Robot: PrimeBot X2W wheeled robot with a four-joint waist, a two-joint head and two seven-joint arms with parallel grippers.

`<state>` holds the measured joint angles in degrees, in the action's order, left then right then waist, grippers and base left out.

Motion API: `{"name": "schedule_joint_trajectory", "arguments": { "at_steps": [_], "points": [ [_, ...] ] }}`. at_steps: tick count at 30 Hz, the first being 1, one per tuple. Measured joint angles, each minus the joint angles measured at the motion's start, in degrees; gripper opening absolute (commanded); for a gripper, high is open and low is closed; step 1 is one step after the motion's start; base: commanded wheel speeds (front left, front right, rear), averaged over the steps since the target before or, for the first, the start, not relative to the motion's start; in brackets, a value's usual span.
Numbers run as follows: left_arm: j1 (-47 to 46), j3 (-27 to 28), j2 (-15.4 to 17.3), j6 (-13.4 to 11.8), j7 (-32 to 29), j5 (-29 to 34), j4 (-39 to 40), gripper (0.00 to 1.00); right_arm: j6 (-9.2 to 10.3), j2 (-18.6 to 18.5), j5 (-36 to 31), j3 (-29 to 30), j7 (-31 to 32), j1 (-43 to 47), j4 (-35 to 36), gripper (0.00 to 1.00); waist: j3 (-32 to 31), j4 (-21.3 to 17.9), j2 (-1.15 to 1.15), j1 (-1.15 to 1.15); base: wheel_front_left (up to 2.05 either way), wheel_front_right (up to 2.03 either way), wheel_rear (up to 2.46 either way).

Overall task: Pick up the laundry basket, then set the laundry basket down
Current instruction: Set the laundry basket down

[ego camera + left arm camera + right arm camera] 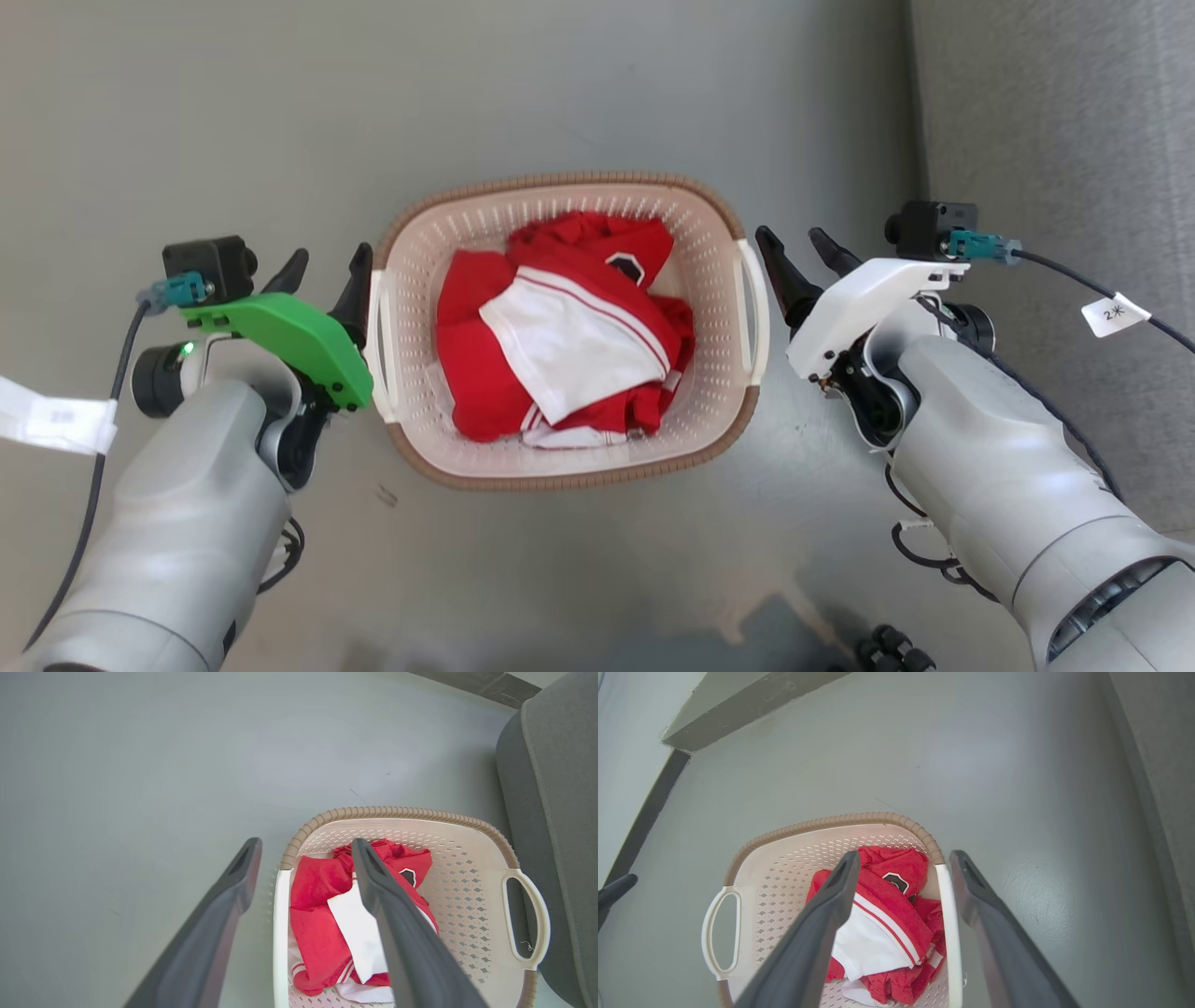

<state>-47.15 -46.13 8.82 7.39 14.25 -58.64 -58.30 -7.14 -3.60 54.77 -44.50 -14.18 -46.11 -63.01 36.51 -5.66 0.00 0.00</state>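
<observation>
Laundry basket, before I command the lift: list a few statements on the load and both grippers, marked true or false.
The laundry basket holds red and white clothing. True.
The left gripper is shut on the basket's left handle. False: it is open, with one finger on either side of that handle.
The right gripper is open. True.
The basket stands on a table. False: it stands on the grey floor.
</observation>
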Motion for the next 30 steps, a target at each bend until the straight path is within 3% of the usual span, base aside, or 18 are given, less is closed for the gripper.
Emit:
{"name": "schedule_joint_trajectory", "arguments": {
  "at_steps": [15, 30],
  "points": [
    [7.08, 7.40, 1.38, 0.00, 0.00, 6.90, 5.69, 1.00, 0.00, -3.30, -6.54, 5.60, 0.00, 3.59, 7.47, 1.00, -12.26, -0.44, 0.00, 0.00, 0.00, 0.00, 0.00],
    [16.38, 16.18, 1.24, -1.43, 0.00, 13.93, 15.03, 1.00, 0.25, -6.42, -12.67, 13.02, -0.09, 13.68, 15.59, 1.00, -24.63, 0.45, 0.00, 0.00, 0.00, 0.00, 0.00]
  ]
}}
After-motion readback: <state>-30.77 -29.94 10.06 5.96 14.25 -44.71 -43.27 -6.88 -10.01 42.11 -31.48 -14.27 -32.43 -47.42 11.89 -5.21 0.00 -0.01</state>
